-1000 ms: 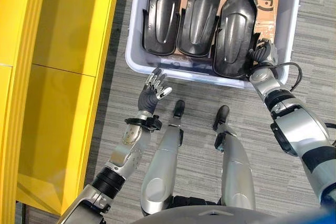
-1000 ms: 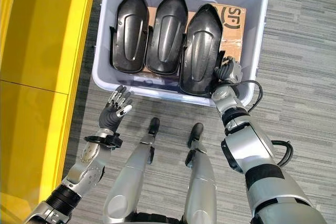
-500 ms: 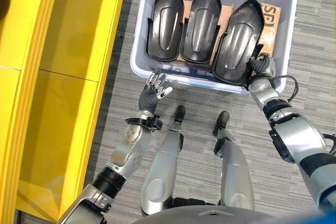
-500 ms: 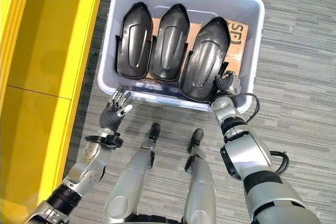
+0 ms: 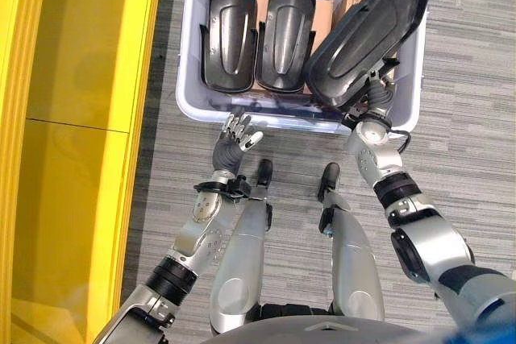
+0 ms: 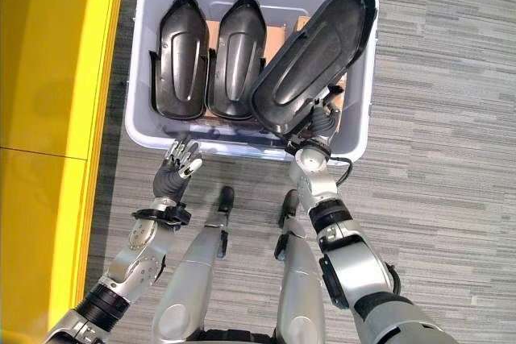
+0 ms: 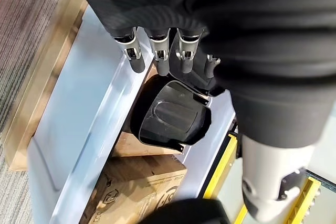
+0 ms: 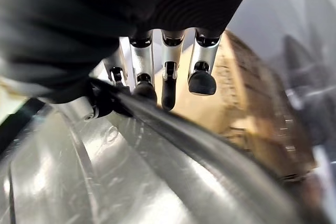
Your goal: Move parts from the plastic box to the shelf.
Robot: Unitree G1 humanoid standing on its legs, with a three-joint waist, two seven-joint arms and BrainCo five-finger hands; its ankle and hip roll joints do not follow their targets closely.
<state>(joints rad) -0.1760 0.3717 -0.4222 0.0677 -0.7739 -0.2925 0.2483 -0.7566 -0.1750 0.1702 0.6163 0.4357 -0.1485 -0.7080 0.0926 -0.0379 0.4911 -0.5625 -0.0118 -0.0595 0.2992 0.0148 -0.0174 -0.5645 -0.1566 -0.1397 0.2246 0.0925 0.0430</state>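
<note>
Left eye view: right hand [image 5: 376, 105] grips glossy black, tilted part [image 5: 367, 34].

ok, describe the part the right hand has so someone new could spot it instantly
Start at the pale plastic box on a cardboard box beside the yellow shelf. It holds three black shell-shaped parts over cardboard. The one meant, the right-hand part, is gripped at its near end by the right hand and tilts up across the box's far right corner, while the other two lie flat.
</note>
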